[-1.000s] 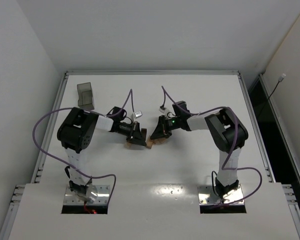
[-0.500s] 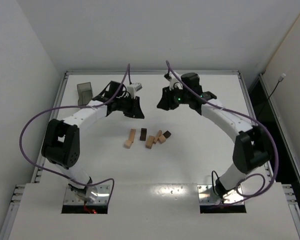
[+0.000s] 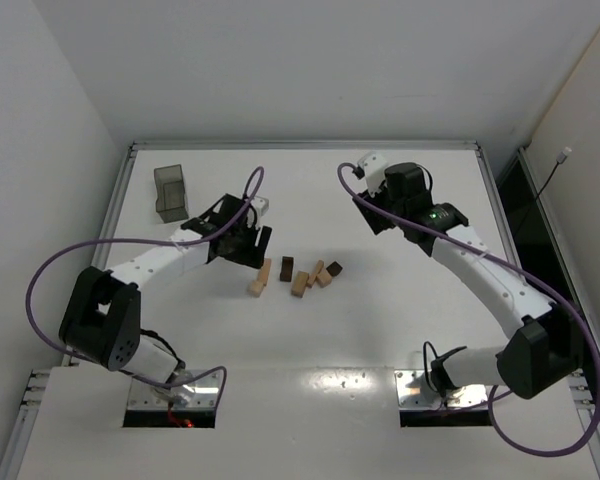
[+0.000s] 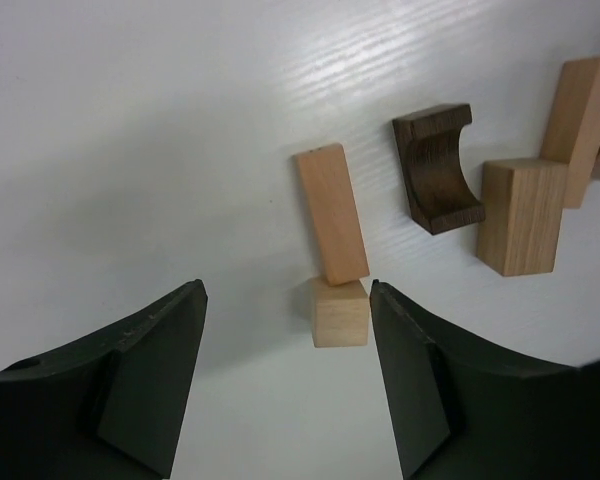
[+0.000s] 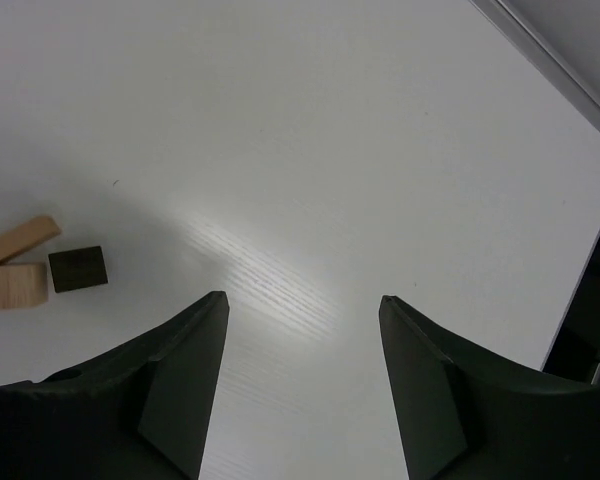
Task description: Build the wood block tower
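The wood block tower's pieces lie loose and flat in a short row mid-table: a tan bar (image 3: 265, 270), a tan cube (image 3: 255, 288), a dark arch (image 3: 287, 268), more tan blocks (image 3: 300, 283) and a dark cube (image 3: 334, 268). My left gripper (image 3: 248, 246) hangs open just left of and behind the row. In the left wrist view its jaws (image 4: 285, 290) stand apart over bare table, with the tan cube (image 4: 338, 312) near the right finger, the bar (image 4: 331, 212) and the arch (image 4: 438, 168) beyond. My right gripper (image 3: 373, 215) is open behind and to the right of the row, nothing between its jaws (image 5: 302, 298).
A translucent grey bin (image 3: 170, 190) stands at the back left. In the right wrist view the dark cube (image 5: 78, 268) and a tan cube (image 5: 15, 285) lie at the left, and the table's metal edge (image 5: 550, 60) crosses the upper right corner.
Both grippers were shut over the blocks a second ago, then lifted away toward the back. Both have opened; the left has come back beside the row, the right has swung further right.
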Motion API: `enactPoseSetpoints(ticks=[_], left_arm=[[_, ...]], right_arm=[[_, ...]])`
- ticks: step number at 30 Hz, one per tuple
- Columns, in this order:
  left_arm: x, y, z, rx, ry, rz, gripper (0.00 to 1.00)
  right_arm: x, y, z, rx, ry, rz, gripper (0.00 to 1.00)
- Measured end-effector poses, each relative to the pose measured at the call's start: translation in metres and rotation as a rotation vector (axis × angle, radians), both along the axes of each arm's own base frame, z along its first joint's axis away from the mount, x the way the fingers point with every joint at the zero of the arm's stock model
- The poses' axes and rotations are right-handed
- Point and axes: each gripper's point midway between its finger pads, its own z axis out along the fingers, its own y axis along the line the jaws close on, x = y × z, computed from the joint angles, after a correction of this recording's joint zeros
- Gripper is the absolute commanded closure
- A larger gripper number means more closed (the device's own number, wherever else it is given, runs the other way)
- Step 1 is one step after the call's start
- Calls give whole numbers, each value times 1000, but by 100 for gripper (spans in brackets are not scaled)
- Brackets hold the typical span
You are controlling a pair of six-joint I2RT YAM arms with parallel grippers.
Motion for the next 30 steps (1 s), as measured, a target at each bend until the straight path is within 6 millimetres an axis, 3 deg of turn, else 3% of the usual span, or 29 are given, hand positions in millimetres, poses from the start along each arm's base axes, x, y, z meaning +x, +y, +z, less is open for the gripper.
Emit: enactPoseSetpoints(ticks=[5,15,23,30], left_arm=[[-13,-2,-13,53,6,1,40],[-4,-12,-49,106,91,13,42],[1,-21,-57,99,115,15,41],[-7,-30,-71,117,149,-11,42]], right_arm=[[-8,-4,-3,-30,27,21,40],[-11,-11,-8,-37,54,18,39],[-14,-10,-11,-38,72,33,37],[-15,-10,-15,-42,88,37,37]])
